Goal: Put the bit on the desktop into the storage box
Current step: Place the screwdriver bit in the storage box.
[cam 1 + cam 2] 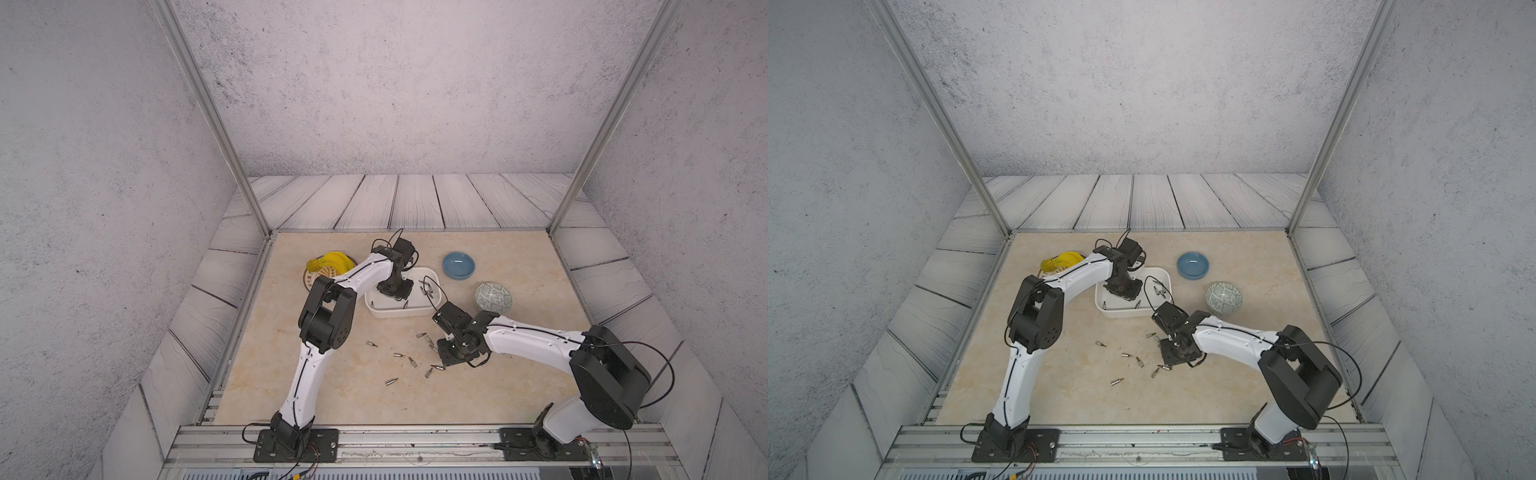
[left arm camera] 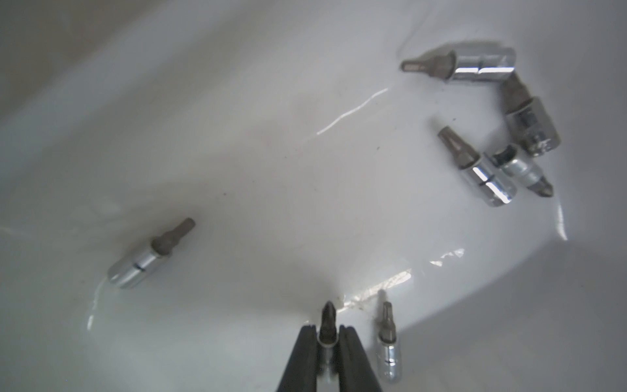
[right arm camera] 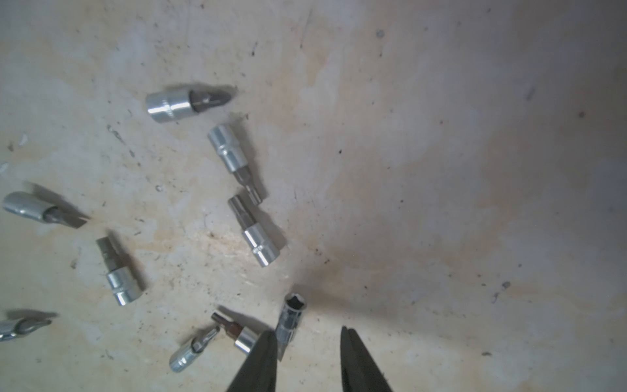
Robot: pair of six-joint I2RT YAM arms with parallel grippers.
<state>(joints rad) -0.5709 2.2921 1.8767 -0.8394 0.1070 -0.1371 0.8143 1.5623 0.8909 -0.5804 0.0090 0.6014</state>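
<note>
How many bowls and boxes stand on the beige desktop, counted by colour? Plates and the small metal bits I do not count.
Blue round bowl: 1
Grey-patterned round bowl: 1
White rectangular plastic storage box: 1
Total: 3

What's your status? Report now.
Left gripper shut on bit, low inside box. Right gripper open over loose bits on desktop, none gripped. Left arm occupies box.

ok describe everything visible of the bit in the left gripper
The bit is small: a shiny silver base and a dull grey cross-point tip. The left gripper is shut on its base, black fingers either side, tip pointing out over the white storage box floor. Whether it touches the floor is unclear.
</note>
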